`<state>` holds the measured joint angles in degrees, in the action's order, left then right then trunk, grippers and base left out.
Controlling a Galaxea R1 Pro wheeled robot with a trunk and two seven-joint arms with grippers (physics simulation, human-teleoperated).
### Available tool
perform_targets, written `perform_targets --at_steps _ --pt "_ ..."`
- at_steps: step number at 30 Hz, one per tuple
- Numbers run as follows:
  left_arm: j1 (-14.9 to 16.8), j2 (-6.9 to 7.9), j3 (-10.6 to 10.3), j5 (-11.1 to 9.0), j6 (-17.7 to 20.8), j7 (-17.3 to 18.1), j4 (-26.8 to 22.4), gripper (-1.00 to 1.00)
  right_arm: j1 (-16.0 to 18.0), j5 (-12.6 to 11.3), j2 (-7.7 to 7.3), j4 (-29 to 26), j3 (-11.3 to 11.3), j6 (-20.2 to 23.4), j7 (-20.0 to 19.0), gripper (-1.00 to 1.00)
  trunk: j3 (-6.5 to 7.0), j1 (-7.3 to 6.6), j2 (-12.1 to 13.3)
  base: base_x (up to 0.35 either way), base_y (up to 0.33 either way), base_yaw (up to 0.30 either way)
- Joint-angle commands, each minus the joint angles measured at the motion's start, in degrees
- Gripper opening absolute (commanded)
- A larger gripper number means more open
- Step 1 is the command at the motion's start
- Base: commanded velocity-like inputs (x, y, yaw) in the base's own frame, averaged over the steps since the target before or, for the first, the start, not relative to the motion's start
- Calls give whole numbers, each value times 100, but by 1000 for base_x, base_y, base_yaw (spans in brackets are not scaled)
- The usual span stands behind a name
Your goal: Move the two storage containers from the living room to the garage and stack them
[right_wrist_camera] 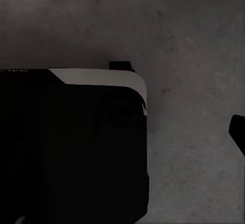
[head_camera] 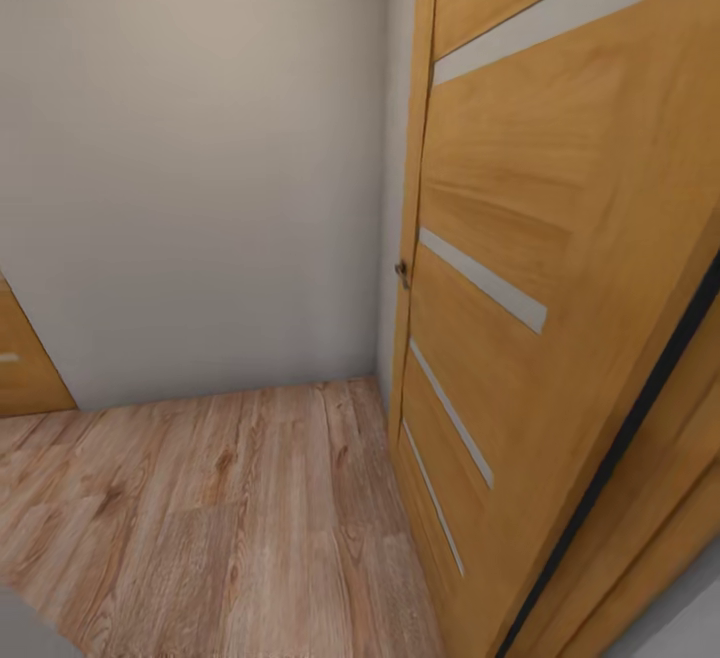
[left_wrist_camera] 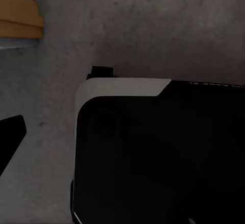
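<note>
The two storage containers are out of view. In the left wrist view, one black fingertip (left_wrist_camera: 10,137) of my left gripper hangs over dark grey concrete floor (left_wrist_camera: 153,30), beside my black, white-edged base (left_wrist_camera: 153,157). The right wrist view has the same concrete floor (right_wrist_camera: 194,55), my base (right_wrist_camera: 71,147) and one black fingertip (right_wrist_camera: 238,130) of my right gripper at the frame's edge. Nothing shows between the fingers, and I cannot tell how the jaws stand.
In the head view a honey-wood door (head_camera: 520,288) with frosted strips and a small handle (head_camera: 401,271) stands close on the right. A plain white wall (head_camera: 200,158) lies ahead over light wood plank flooring (head_camera: 220,518). Another wooden panel (head_camera: 25,358) is at the left.
</note>
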<state>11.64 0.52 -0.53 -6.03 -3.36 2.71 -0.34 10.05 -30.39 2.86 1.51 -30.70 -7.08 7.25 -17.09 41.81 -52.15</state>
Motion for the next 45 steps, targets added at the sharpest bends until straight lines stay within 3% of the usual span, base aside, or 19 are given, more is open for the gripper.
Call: perform_targets --at_steps 1,16,28,36,45 --pt "5 1 -9 -62 -17 28 9 100 6 -51 5 16 -47 -30 5 100 -7 1 -5 0 0 258" --pt "5 -1 -9 -61 -10 32 15 100 6 -46 4 16 -50 -30 5 100 -7 1 -5 20 0 264" --pt "5 -1 -9 -60 -9 36 15 100 6 -51 4 16 -50 -30 5 100 -7 1 -5 266 -110 31" --pt "5 9 -9 -72 -30 29 16 100 6 -46 1 16 -50 -30 5 100 -7 1 -5 32 -16 23" --pt "5 10 -9 -73 -29 28 16 100 6 -46 2 16 -45 -30 5 100 -7 1 -5 1 0 231"
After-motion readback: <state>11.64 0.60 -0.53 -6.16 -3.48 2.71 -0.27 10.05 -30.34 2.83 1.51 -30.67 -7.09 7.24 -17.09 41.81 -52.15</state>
